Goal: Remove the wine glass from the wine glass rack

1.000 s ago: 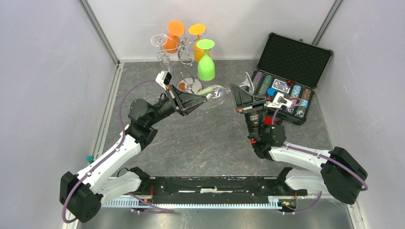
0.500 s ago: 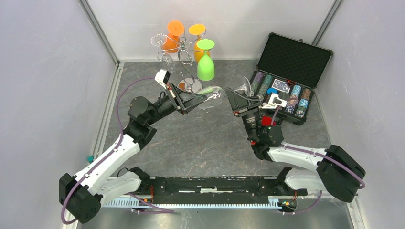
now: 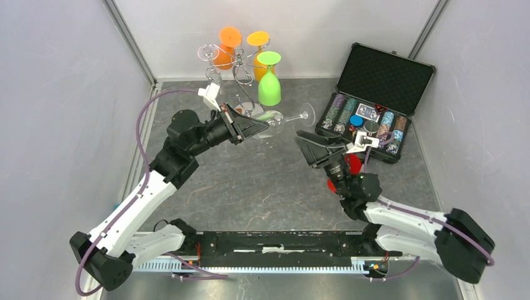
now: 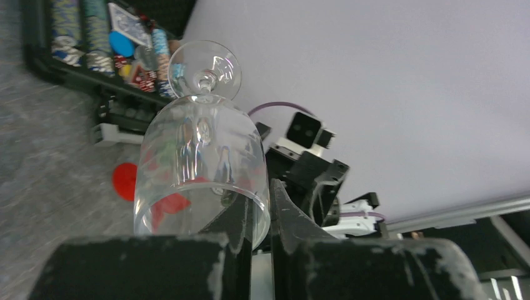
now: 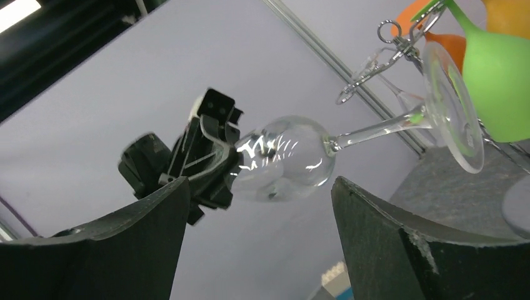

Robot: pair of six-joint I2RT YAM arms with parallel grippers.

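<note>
A clear wine glass (image 3: 275, 119) hangs on its side above the table, foot (image 3: 306, 114) pointing right. My left gripper (image 3: 265, 123) is shut on its rim, one finger inside the bowl and one outside. The left wrist view shows that grip (image 4: 262, 212) on the wine glass (image 4: 200, 165). My right gripper (image 3: 304, 149) stands open a little nearer than the foot, touching nothing. In the right wrist view the wine glass (image 5: 284, 165) floats beyond the open right gripper (image 5: 259, 206). The silver wine glass rack (image 3: 241, 70) stands behind.
On the rack hang two orange glasses (image 3: 226, 47), a green glass (image 3: 269, 81) and a clear one (image 3: 211, 62). An open black case (image 3: 382, 74) of poker chips lies at the right. A red wine glass lies on the table by the right arm.
My right gripper has opened, let go of the glass's stem end and drawn back toward the near side. The left gripper has held the glass nearly in place.
</note>
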